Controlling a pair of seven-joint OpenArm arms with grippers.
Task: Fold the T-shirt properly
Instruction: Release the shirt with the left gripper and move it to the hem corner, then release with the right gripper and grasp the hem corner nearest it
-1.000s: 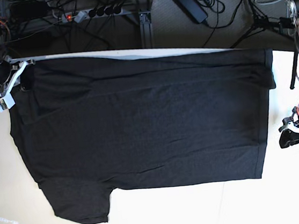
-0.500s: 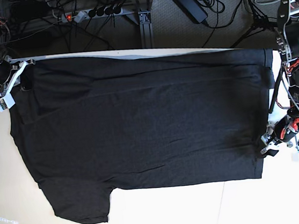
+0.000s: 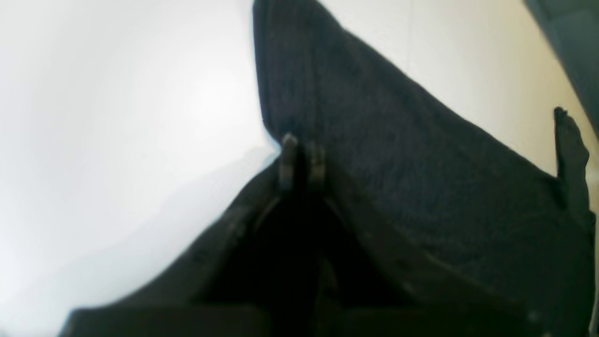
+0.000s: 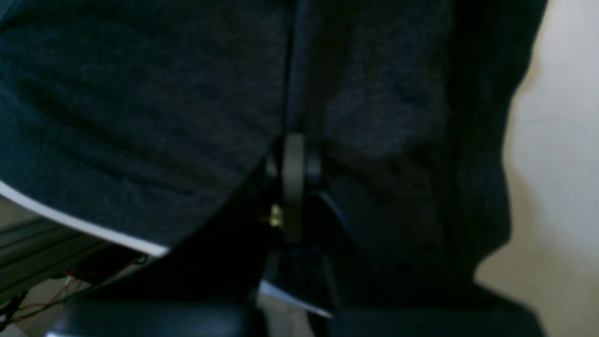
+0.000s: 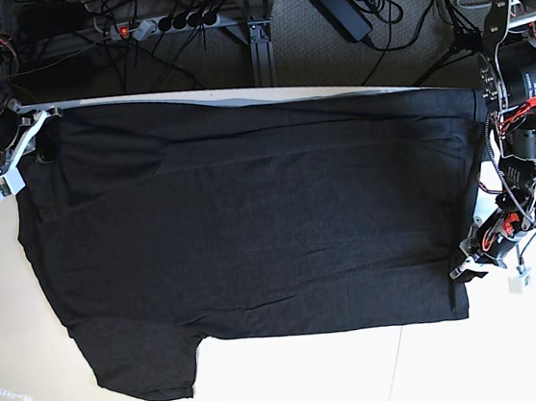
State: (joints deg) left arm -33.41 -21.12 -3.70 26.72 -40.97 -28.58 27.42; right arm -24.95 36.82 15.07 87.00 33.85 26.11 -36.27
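The T-shirt [image 5: 252, 231] lies flat (plain side up) on the table [image 5: 298, 381], its far side folded over. The right gripper [image 5: 34, 140] is clenched on the shirt's far shoulder corner, the left gripper [image 5: 462, 270] pinches its near hem corner. Lifting both corners evenly, judged from here, keeps the fold straight.

Black-and-silver arms [image 5: 518, 85] with red wiring, white gripper brackets [image 5: 11, 157]

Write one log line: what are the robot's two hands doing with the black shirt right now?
stage: gripping | left gripper: shut on black soft-knit T-shirt, hem corner | right gripper: shut on T-shirt, shoulder end | T-shirt: flat on white table, far side folded over
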